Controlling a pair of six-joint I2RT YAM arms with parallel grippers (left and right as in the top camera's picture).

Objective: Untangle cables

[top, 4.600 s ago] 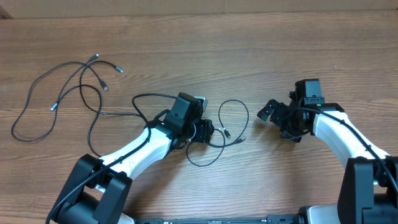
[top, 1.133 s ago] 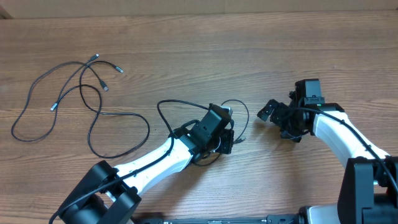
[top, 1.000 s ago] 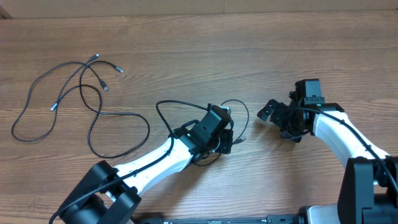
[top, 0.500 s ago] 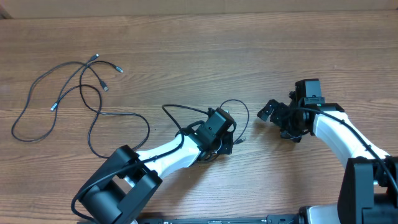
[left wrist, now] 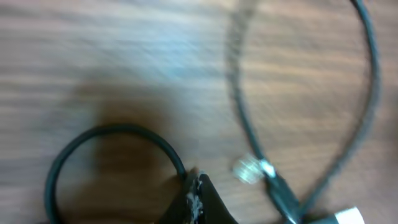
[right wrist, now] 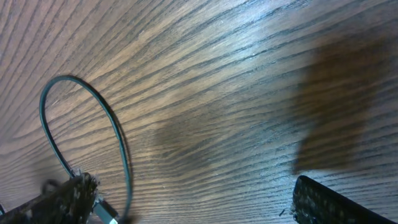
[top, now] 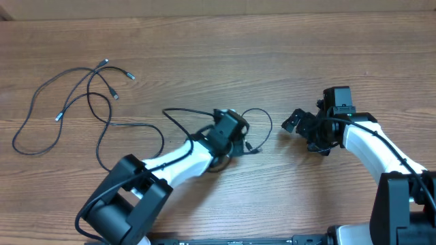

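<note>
**Two-arm cable untangling: left gripper on the short cable**

The wooden table (top: 218,41) carries everything. The left arm (top: 177,158) reaches to mid-table. There the left gripper (top: 234,138), the reference point throughout, has its fingers together, apparently pinched on a strand of the short cable (top: 270,122). That cable's free loop lies just to the right of the gripper. The right gripper (top: 306,133) hangs further right, fingers spread wide and holding nothing. The other cables (top: 109,122) lie in a crossed group well apart to the left.

The step in hand appears to be drawing the short cable clear. It is best pulled low and slowly, away from the crossed group, with care that the loop and plug do not snag beneath the wrist. The right gripper could pin the loop.

Count: two arms and two grippers. There are probably three cables: the short one, plus two in the group, judged from its four plug ends (top: 105,62).
</note>
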